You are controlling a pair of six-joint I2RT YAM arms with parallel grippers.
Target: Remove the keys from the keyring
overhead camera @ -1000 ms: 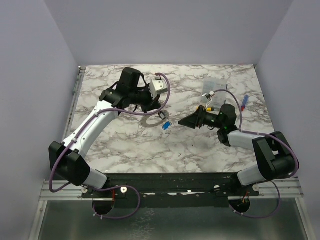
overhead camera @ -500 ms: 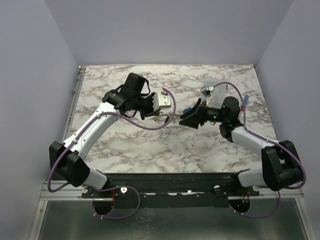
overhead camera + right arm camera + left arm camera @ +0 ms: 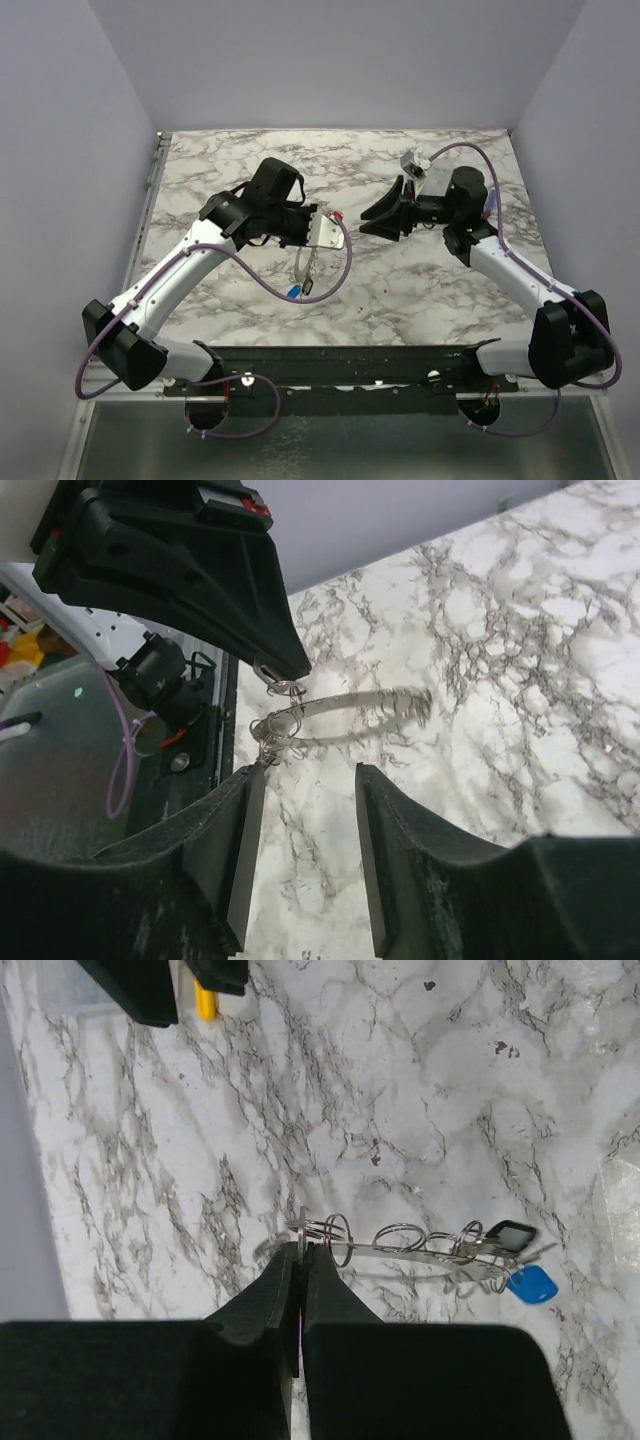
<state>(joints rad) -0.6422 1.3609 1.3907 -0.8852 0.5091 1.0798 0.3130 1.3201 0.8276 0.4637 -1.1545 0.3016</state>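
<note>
My left gripper is shut on the rim of the keyring, which hangs edge-on above the table. In the left wrist view the jaws pinch the ring's edge and the keyring stretches to the right with several small wire loops on it. A dark key and a blue key hang at its far end; the blue key also shows from above. My right gripper is open and empty, off the table, right of the ring. Its view faces the keyring.
A yellow item lies on the marble table at the back right, beside the right gripper's fingers. A small blue and red item lies beyond the right arm. Grey walls stand on three sides.
My left gripper has held the keyring off the table and carried it a little toward the front. My right gripper has risen and swung back, still open.
</note>
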